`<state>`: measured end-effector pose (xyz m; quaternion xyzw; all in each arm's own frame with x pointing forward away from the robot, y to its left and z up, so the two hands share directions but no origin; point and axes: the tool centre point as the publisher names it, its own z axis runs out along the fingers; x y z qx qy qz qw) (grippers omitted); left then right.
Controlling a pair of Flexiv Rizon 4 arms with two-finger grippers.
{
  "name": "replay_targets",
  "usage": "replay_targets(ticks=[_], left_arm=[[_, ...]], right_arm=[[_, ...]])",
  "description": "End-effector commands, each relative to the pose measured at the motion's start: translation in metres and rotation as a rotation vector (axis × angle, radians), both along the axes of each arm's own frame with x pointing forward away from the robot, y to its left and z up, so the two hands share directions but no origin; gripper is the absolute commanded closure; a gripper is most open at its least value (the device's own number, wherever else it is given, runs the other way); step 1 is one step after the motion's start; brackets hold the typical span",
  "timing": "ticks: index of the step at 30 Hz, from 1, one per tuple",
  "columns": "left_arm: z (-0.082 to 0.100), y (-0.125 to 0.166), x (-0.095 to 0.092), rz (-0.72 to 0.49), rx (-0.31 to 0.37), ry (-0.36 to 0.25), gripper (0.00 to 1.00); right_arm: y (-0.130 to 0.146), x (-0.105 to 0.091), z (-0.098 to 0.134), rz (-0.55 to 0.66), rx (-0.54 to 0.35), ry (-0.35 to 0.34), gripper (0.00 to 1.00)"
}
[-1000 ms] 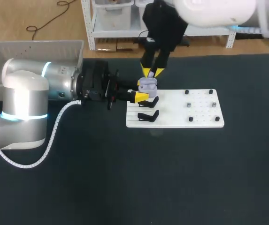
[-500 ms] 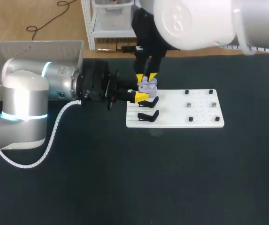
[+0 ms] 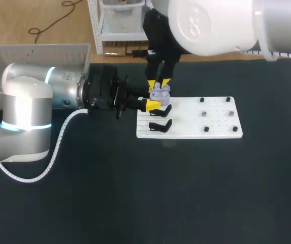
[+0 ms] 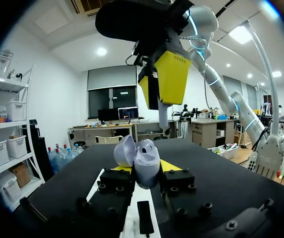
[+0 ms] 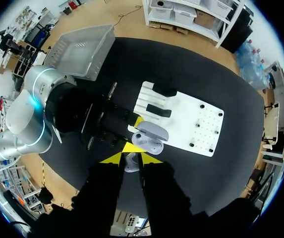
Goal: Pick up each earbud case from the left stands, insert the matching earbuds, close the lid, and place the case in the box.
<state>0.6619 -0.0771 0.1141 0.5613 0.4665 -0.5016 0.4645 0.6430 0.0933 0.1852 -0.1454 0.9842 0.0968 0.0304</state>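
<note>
Currently the lilac earbud case (image 4: 146, 166) sits gripped between the two yellow tips of the left claw (image 4: 144, 171), one tip pressing each side. Its lid (image 4: 124, 151) is swung open and leans off to one side of the body. The case is raised a little above the far-left corner of the white board (image 3: 196, 122), which lies ahead of this claw on the black counter (image 3: 135, 193).

Directly over the open case hangs the right claw (image 5: 131, 157), pointing straight down. Its fingers are drawn close together and pinch a small pale earbud (image 5: 130, 164) between them. The earbud is just above the case and I cannot tell whether it touches it.

Just below the held case, and ahead of the left claw, are two black stands (image 3: 160, 125) on the board's left part. Farther out from both claws, the board's right part carries several small dark pegs (image 3: 204, 114) set apart in rows.

Well behind the left claw, beside the left arm at the counter's far-left corner, stands the pale slatted box (image 3: 13, 56).
</note>
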Motion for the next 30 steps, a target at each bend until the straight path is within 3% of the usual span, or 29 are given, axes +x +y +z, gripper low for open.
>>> replay_targets(ticks=[1,11,30], left_arm=[[0.000,0.000,-0.001,0.005,-0.001,-0.002,1.00],[0.000,0.000,-0.001,0.005,-0.001,-0.002,1.00],[0.000,0.000,-0.001,0.005,-0.001,-0.002,1.00]], right_arm=[[-0.004,0.003,-0.003,0.009,0.000,-0.020,1.00],[-0.006,0.016,-0.021,0.078,0.021,-0.035,1.00],[0.000,0.010,-0.023,0.148,0.024,-0.037,1.00]])
